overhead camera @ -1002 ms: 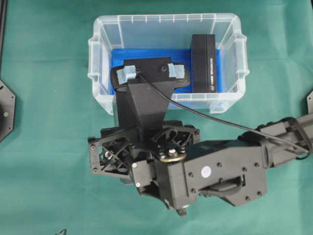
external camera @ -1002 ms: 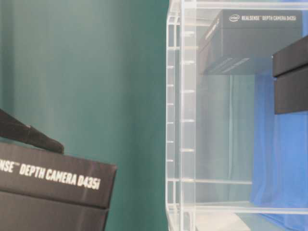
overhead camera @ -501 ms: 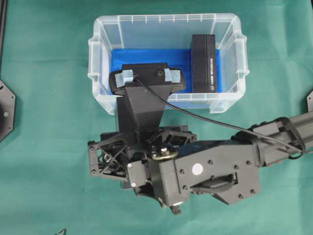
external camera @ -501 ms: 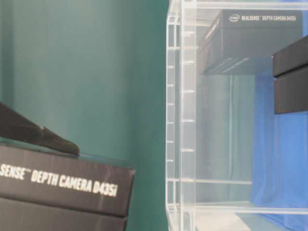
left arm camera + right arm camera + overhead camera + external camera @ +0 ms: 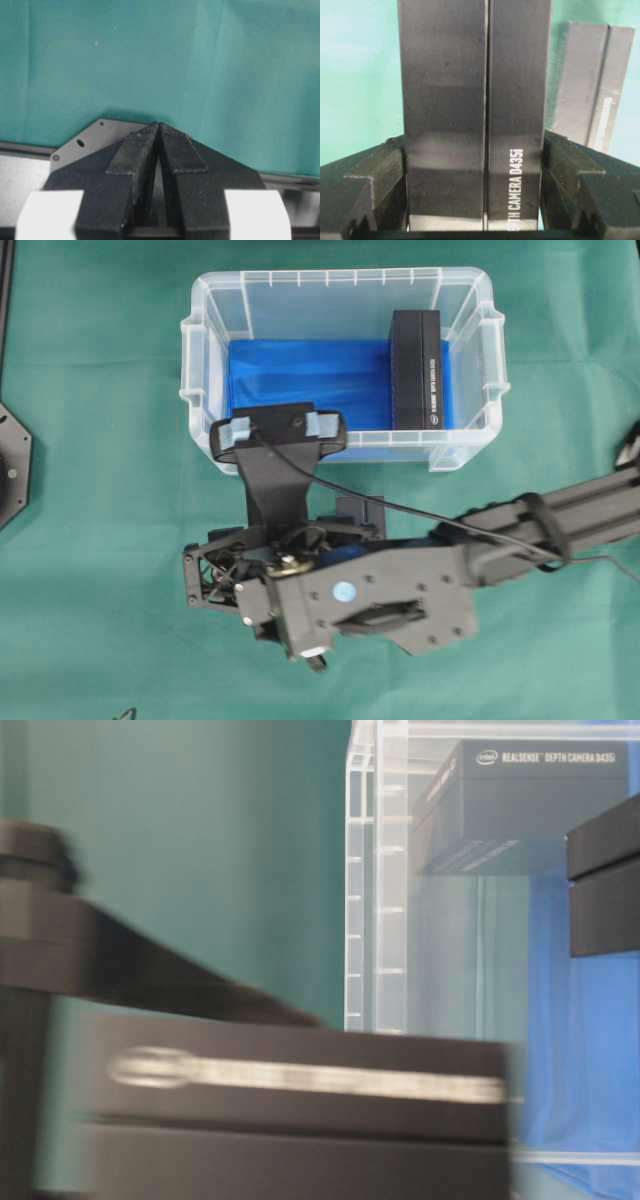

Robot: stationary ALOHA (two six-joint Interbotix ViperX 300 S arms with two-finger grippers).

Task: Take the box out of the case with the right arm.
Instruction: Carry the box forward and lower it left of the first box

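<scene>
1. The right pincer [image 5: 475, 220] has its two fingers pressed on the sides of a black box [image 5: 472, 110]. It is holding the box.
2. From above, the right arm [image 5: 400, 590] hangs over the green cloth [image 5: 90, 390], on the near side of the case [image 5: 340, 285]. The held box is hidden under the arm in that view.
3. The low side view shows the held box [image 5: 290, 1110] as a blur, outside the clear wall of the case.
4. So the held box looks to be out of the case already. It still has to be put down, I think.
5. The long side of the held box runs straight out from the pincer, between the fingers.
6. I think the coming move is down to the cloth, then letting go. The case lies just past the arm's camera end, so the box should go down on the near side.
7. A second black box [image 5: 417, 370] lies in the case at its right end, on the blue sheet [image 5: 300, 370]. Its long side runs from the near wall to the far wall.
8. The left pincer [image 5: 159, 131] has its fingers shut together with nothing between them, and it hangs over bare cloth.
</scene>
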